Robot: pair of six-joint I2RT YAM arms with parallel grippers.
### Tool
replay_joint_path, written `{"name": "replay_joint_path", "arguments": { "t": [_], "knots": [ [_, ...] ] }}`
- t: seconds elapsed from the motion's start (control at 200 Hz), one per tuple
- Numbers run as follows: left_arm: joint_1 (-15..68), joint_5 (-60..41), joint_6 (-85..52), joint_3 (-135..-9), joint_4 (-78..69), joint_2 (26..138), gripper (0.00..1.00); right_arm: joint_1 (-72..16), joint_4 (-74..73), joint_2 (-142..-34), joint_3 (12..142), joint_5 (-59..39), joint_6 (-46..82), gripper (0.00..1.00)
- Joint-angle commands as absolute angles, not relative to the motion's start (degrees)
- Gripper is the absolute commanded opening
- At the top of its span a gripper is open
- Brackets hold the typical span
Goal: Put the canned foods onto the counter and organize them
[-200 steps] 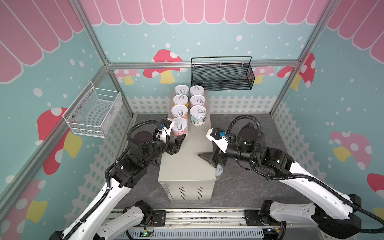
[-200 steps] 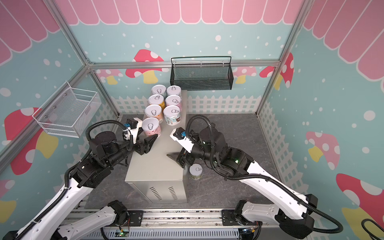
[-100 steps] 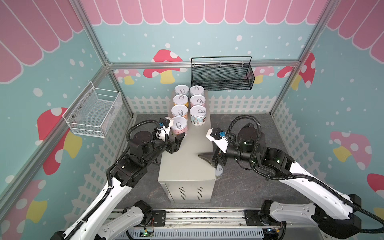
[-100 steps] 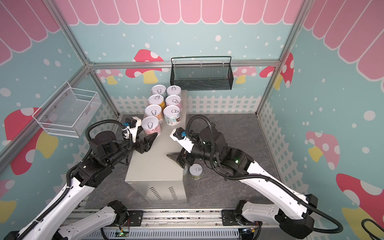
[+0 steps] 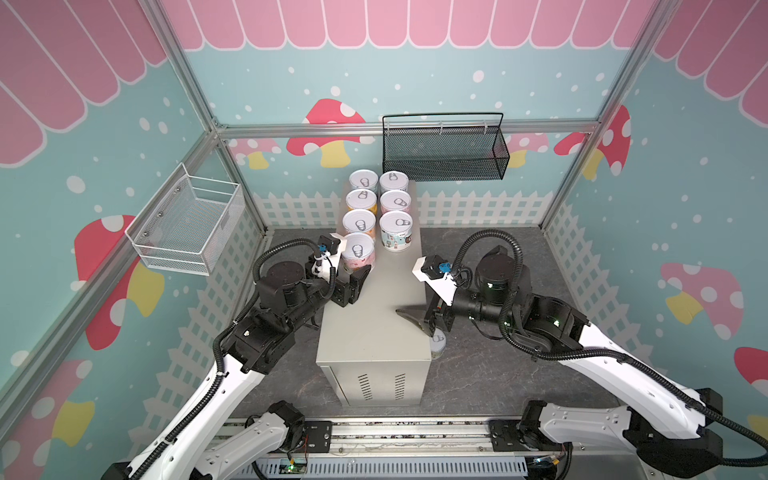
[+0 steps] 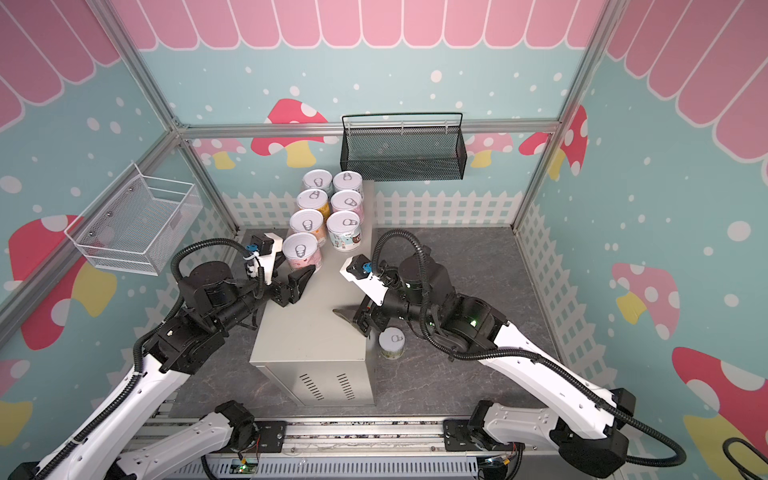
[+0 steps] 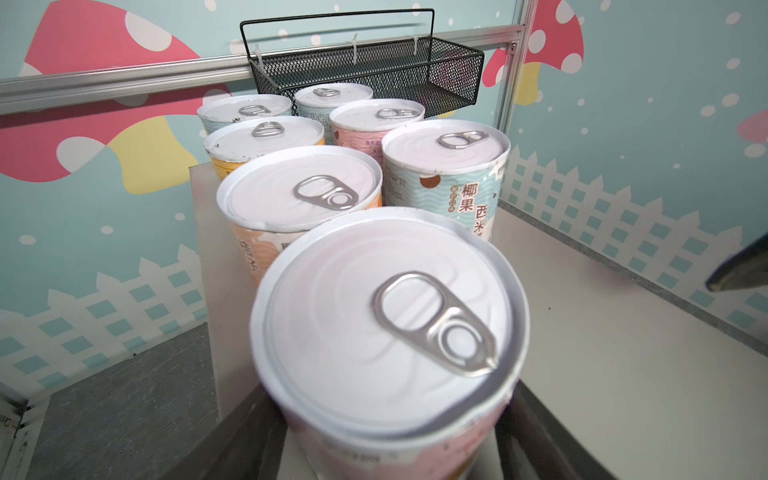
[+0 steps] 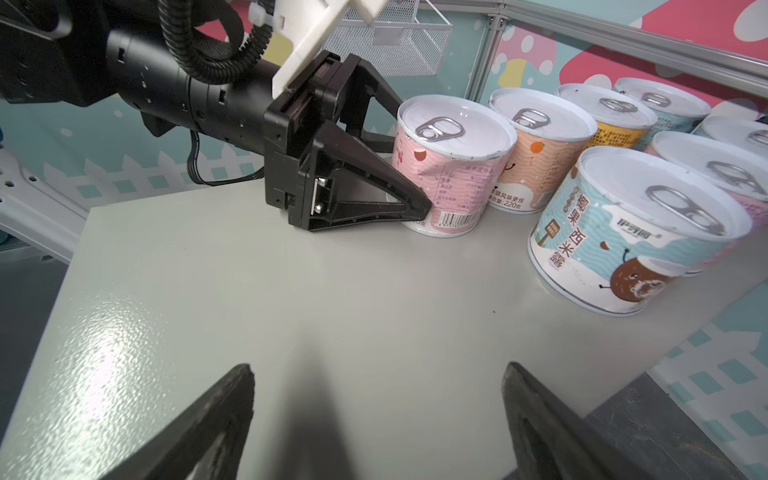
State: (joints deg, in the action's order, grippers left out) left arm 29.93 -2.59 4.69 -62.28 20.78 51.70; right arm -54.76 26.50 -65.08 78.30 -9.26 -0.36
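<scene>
Straddling pink can (image 5: 358, 251): left end effector (image 5: 352, 273)

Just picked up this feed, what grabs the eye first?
Seven cans packed in two rows at the counter's far end, the left gripper straddling the nearest pink can. One last can stands on the floor beside the counter, just below the open right gripper.

You've got your beige counter (image 5: 372, 328), seven white-lidded cans (image 5: 395, 202) upright in two rows at its far end, pink can (image 5: 358, 254) frontmost, eighth can (image 6: 391, 341) upright on the floor just beside it
</scene>
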Motion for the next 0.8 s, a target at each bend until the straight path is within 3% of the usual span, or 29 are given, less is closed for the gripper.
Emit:
{"name": "replay_joint_path", "arguments": {
  "t": [0.0,0.065,0.59,0.79],
  "knots": [
    [29.53,-3.76,4.59,-61.14,23.69,52.13,0.91,-55.02,25.06,-64.50,78.63,-9.89,0.07,0.94],
    [29.49,-3.88,4.03,-61.70,24.47,51.88,0.99,-55.02,24.96,-64.67,79.05,-9.28,0.50,0.94],
    [29.50,6.64,-2.13,-61.13,41.82,40.68,0.99,-55.02,27.20,-70.64,90.56,7.96,6.51,0.96],
    [29.42,12.82,-2.15,-61.82,42.52,41.87,0.99,-55.01,27.50,-71.09,91.89,7.43,7.21,0.97]
  ]
}}
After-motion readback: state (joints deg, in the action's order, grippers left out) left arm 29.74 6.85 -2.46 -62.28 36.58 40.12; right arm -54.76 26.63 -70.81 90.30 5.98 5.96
